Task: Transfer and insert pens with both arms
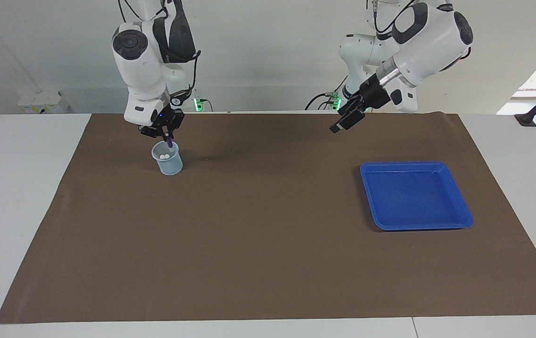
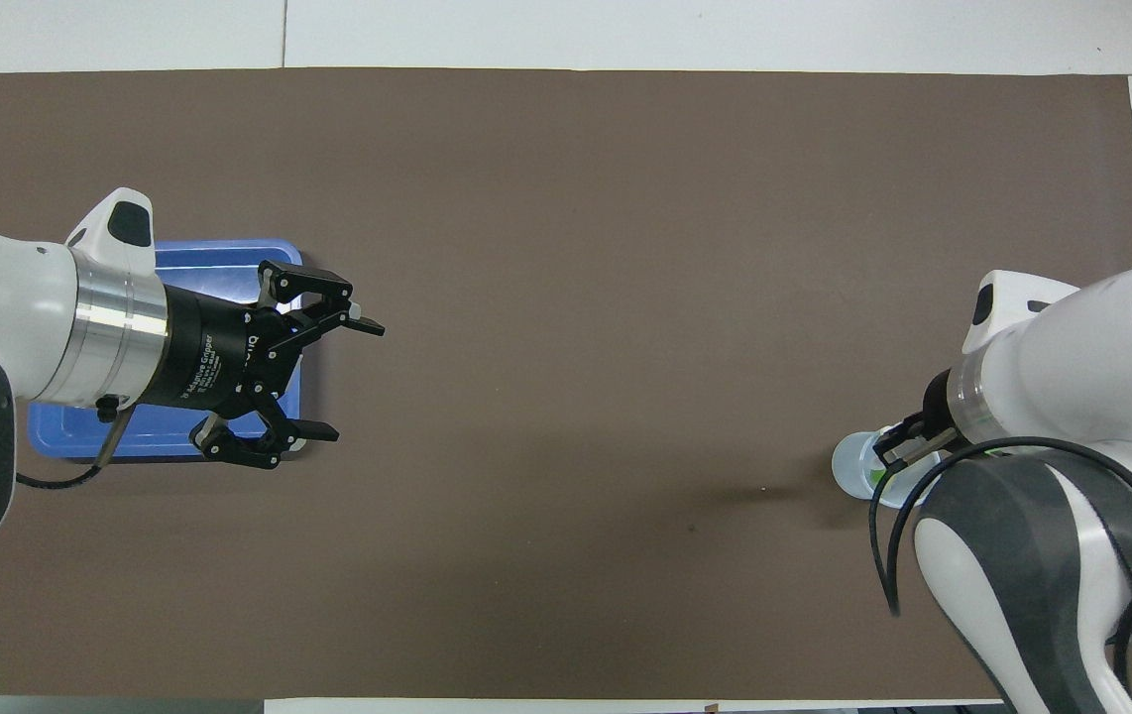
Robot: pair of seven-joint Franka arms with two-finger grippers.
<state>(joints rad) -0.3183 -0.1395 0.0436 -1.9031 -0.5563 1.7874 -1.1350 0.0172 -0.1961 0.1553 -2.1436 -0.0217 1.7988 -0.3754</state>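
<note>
My right gripper (image 1: 165, 134) hangs over the clear plastic cup (image 1: 170, 165) and is shut on the purple pen (image 1: 168, 141). The pen points straight down, its lower end at the cup's mouth. Two pale pen caps (image 1: 166, 156) show inside the cup. In the overhead view the right arm covers the held pen and part of the cup (image 2: 851, 466). My left gripper (image 2: 348, 380) is open and holds nothing. It is up in the air over the mat by the blue tray's (image 2: 219, 260) edge; the facing view shows the left gripper (image 1: 336, 127) side-on.
The blue tray (image 1: 409, 164) lies toward the left arm's end of the brown mat (image 1: 268, 234), with nothing in it. The bases of my two arms, with green lights, stand at the robots' edge of the table. White table borders the mat.
</note>
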